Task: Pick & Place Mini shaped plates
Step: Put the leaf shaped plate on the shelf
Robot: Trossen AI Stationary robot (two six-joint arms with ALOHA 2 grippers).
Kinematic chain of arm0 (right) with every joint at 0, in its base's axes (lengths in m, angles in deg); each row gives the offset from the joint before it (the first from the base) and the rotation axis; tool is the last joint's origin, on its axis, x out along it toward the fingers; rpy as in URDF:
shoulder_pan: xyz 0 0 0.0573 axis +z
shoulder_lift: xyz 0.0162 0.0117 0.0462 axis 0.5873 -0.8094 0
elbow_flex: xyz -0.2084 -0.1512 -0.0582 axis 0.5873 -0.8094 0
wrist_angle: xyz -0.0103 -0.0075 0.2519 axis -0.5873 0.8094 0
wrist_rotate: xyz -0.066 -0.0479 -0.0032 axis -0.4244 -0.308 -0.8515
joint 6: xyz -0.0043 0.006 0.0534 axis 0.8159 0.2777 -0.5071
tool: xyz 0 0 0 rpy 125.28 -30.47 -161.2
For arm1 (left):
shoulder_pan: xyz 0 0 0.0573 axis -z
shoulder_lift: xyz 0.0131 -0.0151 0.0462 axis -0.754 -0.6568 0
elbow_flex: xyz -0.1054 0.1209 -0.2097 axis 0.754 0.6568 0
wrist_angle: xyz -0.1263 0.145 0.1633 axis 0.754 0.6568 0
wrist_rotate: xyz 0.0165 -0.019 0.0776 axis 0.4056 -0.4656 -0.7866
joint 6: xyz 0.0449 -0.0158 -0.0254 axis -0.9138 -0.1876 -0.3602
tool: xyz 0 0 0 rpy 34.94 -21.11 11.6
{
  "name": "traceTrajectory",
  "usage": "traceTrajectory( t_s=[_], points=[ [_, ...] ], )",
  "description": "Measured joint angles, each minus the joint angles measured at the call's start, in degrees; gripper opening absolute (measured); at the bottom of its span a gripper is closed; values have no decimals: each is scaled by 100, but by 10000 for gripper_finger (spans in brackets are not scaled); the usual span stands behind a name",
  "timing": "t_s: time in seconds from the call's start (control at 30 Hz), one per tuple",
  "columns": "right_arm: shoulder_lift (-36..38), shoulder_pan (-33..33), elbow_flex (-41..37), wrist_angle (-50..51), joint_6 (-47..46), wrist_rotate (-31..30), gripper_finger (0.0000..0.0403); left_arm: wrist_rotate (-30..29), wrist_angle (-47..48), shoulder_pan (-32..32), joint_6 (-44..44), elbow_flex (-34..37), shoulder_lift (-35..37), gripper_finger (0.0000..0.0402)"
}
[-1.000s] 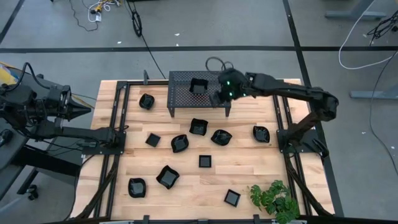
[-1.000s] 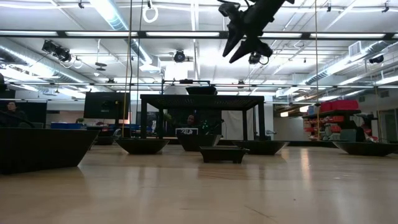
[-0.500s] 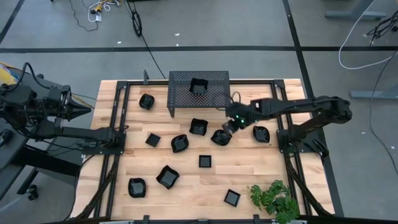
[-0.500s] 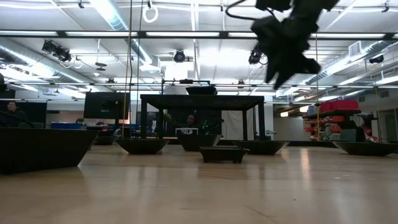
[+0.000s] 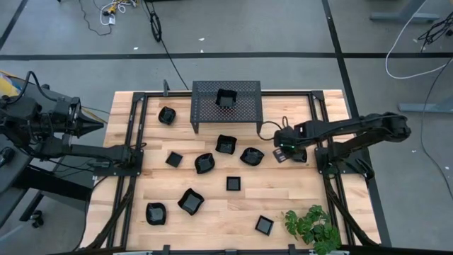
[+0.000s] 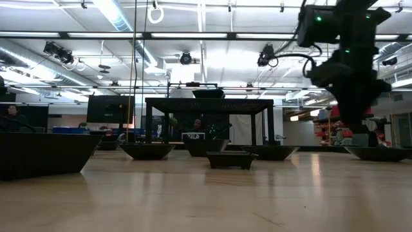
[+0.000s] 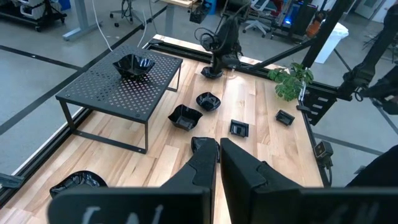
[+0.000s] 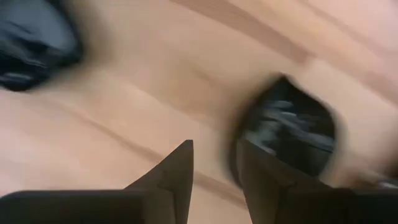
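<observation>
Right gripper (image 8: 213,168) hangs low over the wavy-edged dish (image 8: 287,134) near the table's right rail, fingers a narrow gap apart, pinching nothing. The risk: that slim gap could land on the glossy rim and skid the dish toward its neighbour (image 5: 251,156). Farther off, one dish (image 5: 226,98) sits on the perforated stand (image 5: 244,108). Left gripper (image 7: 217,165) waits at the left edge, fingers pressed together.

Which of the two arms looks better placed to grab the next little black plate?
The right. Its pincer hangs low right beside a plate near the table's right edge, while the left pincer waits off the table's left side, far from any plate.
</observation>
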Motion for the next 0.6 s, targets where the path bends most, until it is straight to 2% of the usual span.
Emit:
traceTrajectory(
  t_s=[0.2,0.43,0.6],
  points=[
    [262,-334,-42,659,114,-545,126,0,-1,0,0,0,0,25],
    [340,-1018,-64,646,941,-560,126,0,-1,1,0,0,0,25],
    [335,-1434,-379,436,1726,-500,126,1,0,1,0,1,0,25]
  ],
)
